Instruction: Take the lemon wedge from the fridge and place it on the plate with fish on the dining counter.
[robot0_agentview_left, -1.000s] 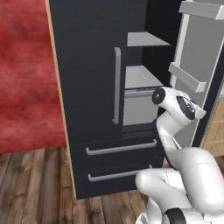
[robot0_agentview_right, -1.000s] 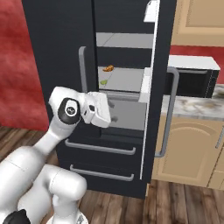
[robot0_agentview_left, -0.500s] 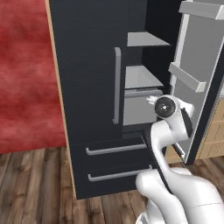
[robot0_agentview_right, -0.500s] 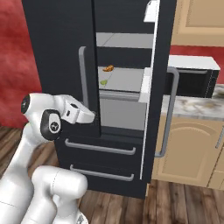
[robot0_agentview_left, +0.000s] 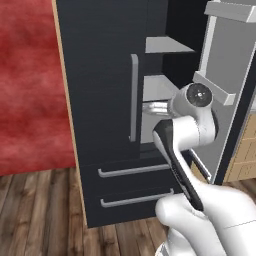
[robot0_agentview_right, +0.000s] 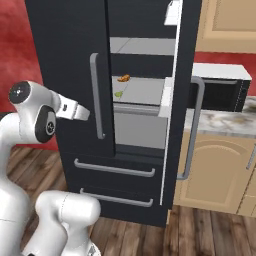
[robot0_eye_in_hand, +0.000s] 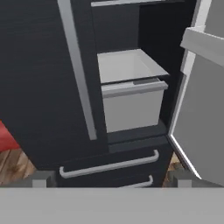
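Note:
The black fridge (robot0_agentview_right: 70, 50) has its left door shut and its right door (robot0_agentview_right: 182, 100) swung open. The lemon wedge (robot0_agentview_right: 119, 93) is a tiny yellow-green piece on a pale middle shelf, just below a small orange item (robot0_agentview_right: 123, 78). My gripper (robot0_agentview_right: 81, 113) hovers in front of the shut left door, left of its grey handle (robot0_agentview_right: 96, 95) and well short of the shelf. In the hand view its fingertips (robot0_eye_in_hand: 40, 179) stand wide apart, open and empty. The plate with fish and the dining counter are out of view.
A pale bin (robot0_eye_in_hand: 131, 105) sits under the shelf, with two lower drawers (robot0_agentview_right: 115, 170) beneath. The open door (robot0_agentview_left: 225, 110) with its door racks stands close on the right. A marbled top (robot0_agentview_right: 220, 122) with a black microwave (robot0_agentview_right: 220, 90) lies right of the fridge. Wood floor lies below.
The arm has drawn back and to the left, carrying the hand away from the open compartment to a spot before the shut left door. The jaws stayed open.

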